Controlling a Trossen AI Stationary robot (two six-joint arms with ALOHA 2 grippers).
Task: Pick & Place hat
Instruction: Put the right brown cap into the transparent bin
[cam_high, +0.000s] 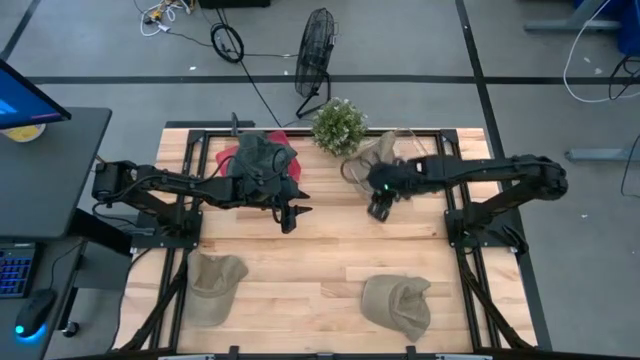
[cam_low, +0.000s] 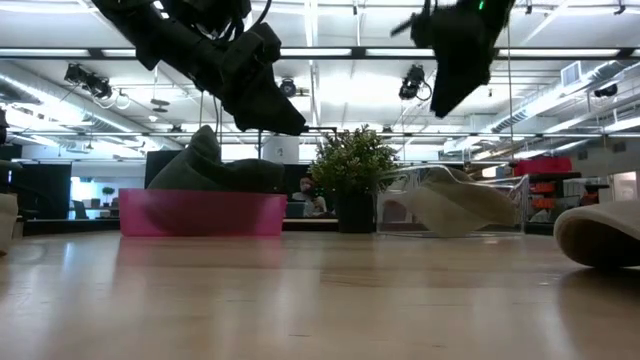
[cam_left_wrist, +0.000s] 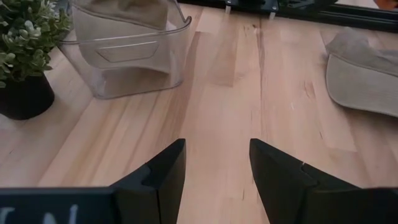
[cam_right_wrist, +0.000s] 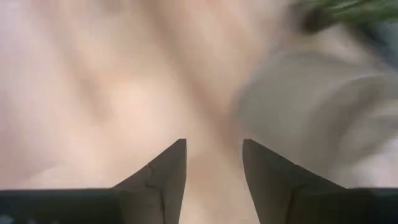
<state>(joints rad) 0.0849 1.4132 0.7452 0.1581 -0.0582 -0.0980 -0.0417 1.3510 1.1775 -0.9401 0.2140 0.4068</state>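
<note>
Two beige hats lie flat on the wooden table near its near edge, one toward the left (cam_high: 215, 287) and one toward the right (cam_high: 397, 305) (cam_left_wrist: 364, 71). A dark green hat (cam_high: 262, 155) (cam_low: 215, 165) sits in a pink bin (cam_low: 200, 213). Another beige hat (cam_high: 380, 150) (cam_left_wrist: 134, 12) lies in a clear bin (cam_left_wrist: 134, 59). My left gripper (cam_high: 290, 213) (cam_left_wrist: 214, 165) is open and empty, above mid-table just in front of the pink bin. My right gripper (cam_high: 380, 207) (cam_right_wrist: 214, 158) is open and empty, in the air just in front of the clear bin.
A small potted plant (cam_high: 338, 125) (cam_low: 352, 185) stands between the two bins at the table's far edge. Bare wood (cam_high: 320, 250) stretches between the grippers and the two near hats. A desk with a monitor (cam_high: 30, 110) stands left of the table.
</note>
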